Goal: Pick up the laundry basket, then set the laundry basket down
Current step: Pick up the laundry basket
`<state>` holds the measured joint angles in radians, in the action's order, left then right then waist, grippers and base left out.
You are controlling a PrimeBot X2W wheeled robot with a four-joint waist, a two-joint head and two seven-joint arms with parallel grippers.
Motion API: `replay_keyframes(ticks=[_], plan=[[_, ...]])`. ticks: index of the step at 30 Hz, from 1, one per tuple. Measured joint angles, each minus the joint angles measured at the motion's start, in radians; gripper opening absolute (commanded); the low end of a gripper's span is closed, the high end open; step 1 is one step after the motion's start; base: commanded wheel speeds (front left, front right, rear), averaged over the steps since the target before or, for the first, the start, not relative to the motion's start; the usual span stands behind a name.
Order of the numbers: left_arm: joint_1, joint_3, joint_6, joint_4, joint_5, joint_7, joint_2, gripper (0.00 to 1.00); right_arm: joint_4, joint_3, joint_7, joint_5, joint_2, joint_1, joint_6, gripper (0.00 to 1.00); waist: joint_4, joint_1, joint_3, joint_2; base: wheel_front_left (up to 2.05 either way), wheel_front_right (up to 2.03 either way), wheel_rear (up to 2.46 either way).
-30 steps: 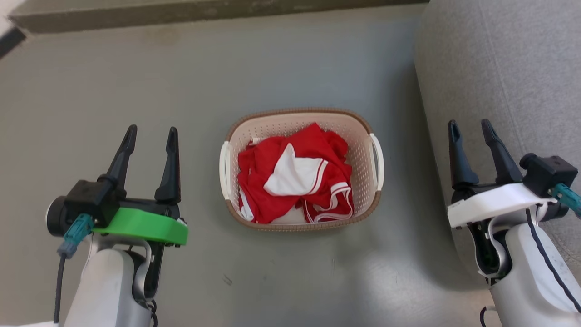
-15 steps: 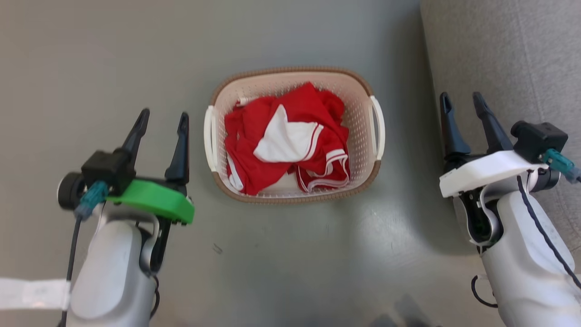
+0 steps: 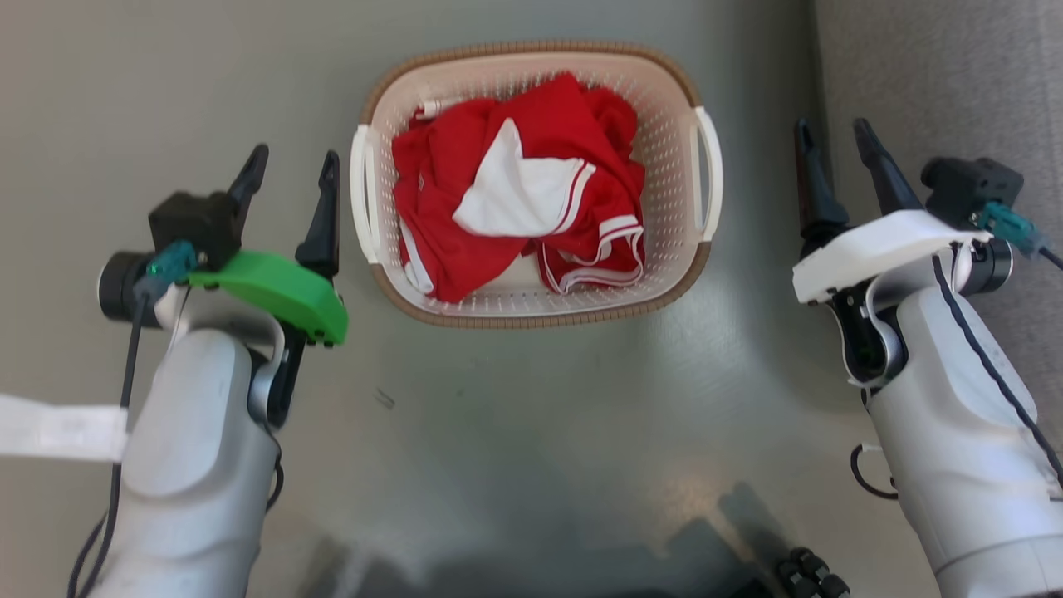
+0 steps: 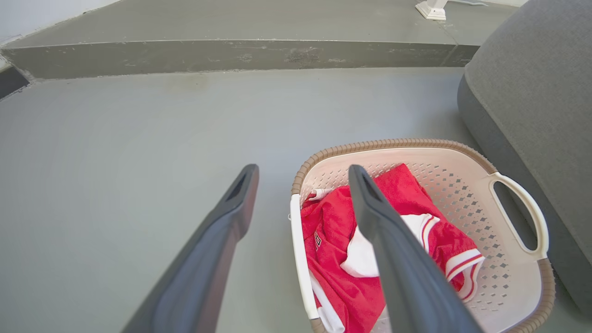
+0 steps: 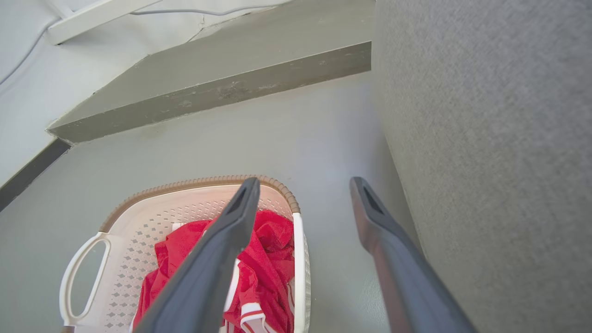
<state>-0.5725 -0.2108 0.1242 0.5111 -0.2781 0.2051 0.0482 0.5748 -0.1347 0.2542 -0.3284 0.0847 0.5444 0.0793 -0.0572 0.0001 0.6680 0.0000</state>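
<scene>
The left gripper [image 3: 295,154] is released: its two dark fingers stand apart with nothing between them, and they are positioned just beside the left side of the laundry basket [image 3: 664,149] without touching it. The right gripper [image 3: 830,124] is likewise released and empty, fingers apart, positioned in the gap between the basket's right side and a grey upholstered seat [image 3: 938,75]. Both grippers point forward, one on each side of the basket. The grey floor [image 3: 531,432] bears all items. In the left wrist view, a low concrete step [image 4: 231,55] crosses the floor beyond the basket. The seat stands near the basket's right side. The basket rests upright on the floor, centred between the two arms and forward of the robot. It is cream-white, perforated and rounded-rectangular, with a brown woven-look rim. A crumpled red garment with white panels and white trim [image 3: 581,141] lies inside it and covers most of the bottom. The left handle [image 3: 361,195] is a white loop nearest the left gripper. The right handle [image 3: 710,183] is a matching white loop facing the right gripper.
</scene>
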Motion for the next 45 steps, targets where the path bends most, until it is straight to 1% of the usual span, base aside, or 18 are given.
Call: replay_keyframes(ticks=[11,12,16,23,30,32,35,45], plan=[[-0.148,-0.036,0.000,0.104,-0.023,-0.027,-0.002,1.00,0.131,-0.024,-0.010,-0.026,-0.012,0.145,0.009,1.00,0.006,0.0001,0.116,0.0000,0.00,0.00,0.00],[-0.169,-0.047,0.000,0.125,-0.032,-0.028,-0.004,1.00,0.154,-0.032,-0.013,-0.034,-0.015,0.169,0.017,1.00,0.007,0.0001,0.136,0.0000,0.00,0.00,0.00],[-0.200,-0.060,0.000,0.162,-0.037,-0.030,-0.004,1.00,0.200,-0.044,-0.022,-0.035,-0.019,0.213,0.018,1.00,0.009,0.0001,0.174,0.0000,0.00,0.00,0.00],[-0.261,-0.111,0.000,0.218,-0.062,-0.050,-0.009,1.00,0.272,-0.064,-0.023,-0.052,-0.021,0.276,0.025,1.00,0.012,0.0000,0.232,0.0000,0.00,0.00,0.00],[-0.315,-0.114,0.000,0.274,-0.077,-0.056,-0.011,1.00,0.327,-0.075,-0.023,-0.080,-0.021,0.336,0.026,1.00,0.016,0.0000,0.282,0.0000,0.00,0.00,0.00],[-0.325,-0.120,0.000,0.294,-0.089,-0.064,-0.012,1.00,0.347,-0.084,-0.023,-0.087,-0.020,0.348,0.033,1.00,0.019,0.0000,0.294,0.0000,0.00,0.00,0.00],[-0.334,-0.146,0.000,0.320,-0.099,-0.072,-0.013,1.00,0.375,-0.102,-0.027,-0.092,-0.021,0.360,0.035,1.00,0.024,0.0000,0.308,0.0000,0.00,0.00,0.00],[-0.397,-0.211,0.000,0.358,-0.138,-0.091,-0.022,1.00,0.419,-0.153,-0.045,-0.177,-0.020,0.421,0.035,1.00,0.034,0.0000,0.344,0.0000,0.00,0.00,0.00]])
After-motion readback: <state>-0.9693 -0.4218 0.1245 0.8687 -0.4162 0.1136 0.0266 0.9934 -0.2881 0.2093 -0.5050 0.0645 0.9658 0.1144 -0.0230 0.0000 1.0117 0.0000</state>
